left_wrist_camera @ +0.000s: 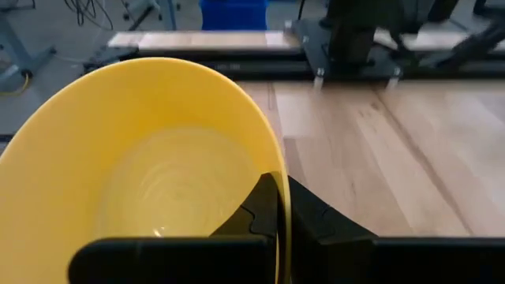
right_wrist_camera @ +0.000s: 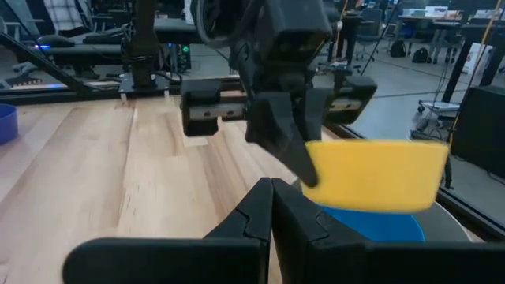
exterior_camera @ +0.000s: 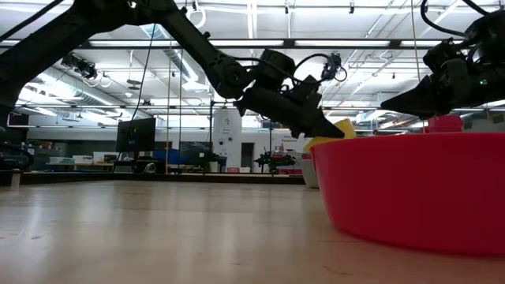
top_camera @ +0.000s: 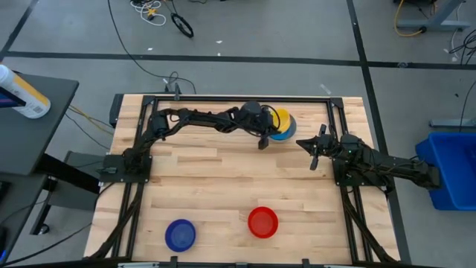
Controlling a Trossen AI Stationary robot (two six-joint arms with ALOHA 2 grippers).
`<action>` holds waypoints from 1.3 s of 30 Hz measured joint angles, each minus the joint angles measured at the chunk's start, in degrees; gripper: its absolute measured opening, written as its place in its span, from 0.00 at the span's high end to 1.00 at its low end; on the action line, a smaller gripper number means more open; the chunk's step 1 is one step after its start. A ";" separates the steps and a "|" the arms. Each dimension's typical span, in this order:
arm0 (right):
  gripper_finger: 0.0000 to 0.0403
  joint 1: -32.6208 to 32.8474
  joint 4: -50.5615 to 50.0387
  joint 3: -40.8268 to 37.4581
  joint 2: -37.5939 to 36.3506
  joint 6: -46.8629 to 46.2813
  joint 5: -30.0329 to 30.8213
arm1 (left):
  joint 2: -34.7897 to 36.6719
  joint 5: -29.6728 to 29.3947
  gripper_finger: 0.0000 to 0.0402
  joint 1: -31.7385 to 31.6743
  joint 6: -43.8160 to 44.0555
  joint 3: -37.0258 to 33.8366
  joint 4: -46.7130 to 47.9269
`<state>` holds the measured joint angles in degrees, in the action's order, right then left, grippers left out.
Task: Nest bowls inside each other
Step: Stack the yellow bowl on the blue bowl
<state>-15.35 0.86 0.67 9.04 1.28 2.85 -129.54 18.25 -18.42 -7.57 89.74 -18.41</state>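
My left gripper (top_camera: 269, 128) is shut on the yellow bowl (right_wrist_camera: 372, 178) at the table's far middle, right over the light blue bowl (right_wrist_camera: 371, 225). A grey rim (right_wrist_camera: 453, 227) shows around the light blue one. Whether the yellow bowl touches the light blue one, I cannot tell. The red bowl (top_camera: 262, 222) and the dark blue bowl (top_camera: 179, 234) rest on their bases near the front edge. My right gripper (top_camera: 313, 154) hangs shut and empty to the right of the stack. My left gripper holds the yellow bowl by its rim (left_wrist_camera: 281, 207), one finger (left_wrist_camera: 251, 214) inside the bowl and one outside its wall. The fingers slant down from the table's left side. The bowl stays mouth up, tilted toward my left arm, off the table.
The red bowl (exterior_camera: 410, 189) fills the low view's right foreground. Black arm frames (top_camera: 349, 193) run along both sides of the table. Bare wood lies between the stack and the two front bowls. A blue bin (top_camera: 452, 167) stands off the table's right.
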 joint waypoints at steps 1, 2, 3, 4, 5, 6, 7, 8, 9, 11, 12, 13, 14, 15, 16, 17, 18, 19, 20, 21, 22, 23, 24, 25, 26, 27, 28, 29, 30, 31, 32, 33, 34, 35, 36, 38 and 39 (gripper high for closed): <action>0.97 0.00 0.00 0.00 0.00 0.00 0.00 | 0.00 0.25 0.98 -0.09 -0.16 0.11 0.57; 0.97 0.00 0.00 0.00 0.00 0.00 0.00 | 0.00 0.76 0.98 -0.23 -0.21 0.41 0.96; 0.97 0.00 0.00 0.00 0.00 0.00 0.00 | 0.00 1.07 0.98 -0.36 -0.18 0.71 1.30; 0.97 0.00 0.00 0.00 0.00 0.00 0.00 | 0.03 1.07 0.98 -0.43 -0.20 0.80 1.44; 0.97 0.00 0.00 0.00 0.00 0.00 0.00 | 0.07 0.95 0.98 -0.45 -0.40 0.80 2.14; 0.97 0.00 0.00 -0.02 0.00 0.00 0.00 | 0.04 0.95 0.98 -0.45 -0.65 0.78 2.88; 0.97 0.00 0.00 -0.02 0.00 0.00 0.00 | 0.03 0.94 0.98 -0.45 -0.83 0.68 3.54; 0.97 0.00 0.00 -0.02 0.00 0.00 0.00 | 0.00 0.87 0.98 -0.45 -1.10 0.67 3.84; 0.97 0.00 0.00 -0.02 0.00 0.00 0.00 | 0.00 0.83 0.98 -0.45 -1.39 0.67 3.85; 0.97 0.00 0.02 -0.02 0.00 -0.01 0.00 | 0.00 0.63 0.98 -0.47 -1.51 0.71 4.18; 0.97 0.00 0.03 -0.02 0.00 0.00 0.01 | 0.00 0.52 0.98 -0.59 -1.58 0.71 4.93; 0.97 0.00 0.03 -0.02 0.00 -0.02 0.02 | 0.00 0.60 0.98 -0.63 -1.58 0.69 5.53; 0.97 0.00 0.04 -0.02 0.00 -0.02 0.01 | 0.00 0.63 0.98 -0.65 -1.64 0.69 5.99; 0.97 0.00 0.03 -0.02 0.00 -0.02 0.03 | 0.00 0.52 0.98 -0.67 -1.89 0.69 6.21; 0.97 0.00 0.08 -0.02 0.00 -0.01 0.03 | 0.00 0.26 0.98 -0.69 -2.14 0.69 6.39; 0.97 0.00 0.18 -0.02 0.00 -0.02 0.03 | 0.00 0.04 0.98 -0.69 -2.34 0.69 6.76; 0.97 0.00 0.25 -0.02 -0.01 -0.01 0.05 | 0.00 -0.10 0.98 -0.69 -2.57 0.69 6.95; 0.97 0.00 0.32 -0.02 -0.02 0.00 0.05 | 0.00 -0.28 0.98 -0.69 -2.64 0.69 7.06; 0.97 0.00 0.48 -0.02 -0.02 0.05 0.05 | 0.00 -0.30 0.98 -0.69 -2.74 0.69 7.06; 0.97 0.00 0.54 -0.02 -0.01 0.46 0.07 | 0.00 -0.36 0.98 -0.69 -2.76 0.69 7.03; 0.97 0.00 0.55 -0.02 -0.02 0.94 0.07 | 0.00 -0.40 0.98 -0.69 -2.82 0.69 7.10; 0.97 0.00 0.56 -0.03 -0.02 1.23 0.07 | 0.00 -0.43 0.98 -0.69 -3.03 0.69 7.30; 0.97 0.00 0.57 -0.04 -0.02 1.36 0.07 | 0.00 -0.43 0.98 -0.69 -3.25 0.69 7.50; 0.97 0.00 0.57 -0.04 -0.02 1.38 0.08 | 0.00 -0.48 0.98 -0.67 -3.36 0.69 7.64; 0.97 0.00 0.61 -0.04 -0.02 1.38 0.07 | 0.00 -0.49 0.98 -0.67 -3.42 0.95 8.38; 0.97 0.00 0.61 -0.04 -0.02 1.45 0.07 | 0.00 -0.56 0.98 -0.67 -3.60 1.68 9.99; 0.97 0.00 0.61 -0.04 -0.02 1.53 0.09 | 0.00 -0.73 0.98 -0.69 -3.87 2.46 11.59; 0.97 0.00 0.61 -0.04 -0.02 1.54 0.07 | 0.00 -1.32 0.98 -0.69 -4.57 3.22 12.76; 0.97 0.00 0.61 -0.04 -0.02 1.54 0.07 | 0.00 -2.09 0.98 -0.53 -5.21 3.86 13.55; 0.97 0.00 0.61 -0.04 -0.02 1.54 0.07 | 0.00 -2.57 0.98 -0.43 -5.56 4.48 14.75; 0.97 0.00 0.61 -0.04 -0.02 1.53 0.07 | 0.00 -2.76 0.98 -0.43 -5.99 5.21 16.38; 0.97 0.00 0.60 -0.04 -0.02 1.54 0.07 | 0.00 -2.79 0.98 -0.43 -6.21 6.01 18.18; 0.97 0.00 0.61 -0.04 -0.02 1.53 0.07 | 0.00 -2.79 0.98 -0.43 -6.39 6.83 19.69; 0.97 0.00 0.61 -0.04 -0.02 1.53 0.07 | 0.00 -2.77 0.98 -0.43 -6.61 7.39 20.30; 0.97 0.00 0.61 -0.04 -0.02 1.55 0.07 | 0.05 -2.75 0.98 -0.43 -6.83 7.60 20.32; 0.97 0.00 0.61 -0.04 -0.02 1.53 0.07 | 0.09 -2.71 0.98 -0.39 -7.00 7.59 20.54; 0.97 0.00 0.61 -0.04 -0.02 1.53 0.07 | 0.07 -2.55 0.98 -0.39 -7.26 7.55 20.69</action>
<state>-15.35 1.48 0.62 9.02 2.81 2.92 -129.47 15.70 -18.81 -14.83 97.29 2.29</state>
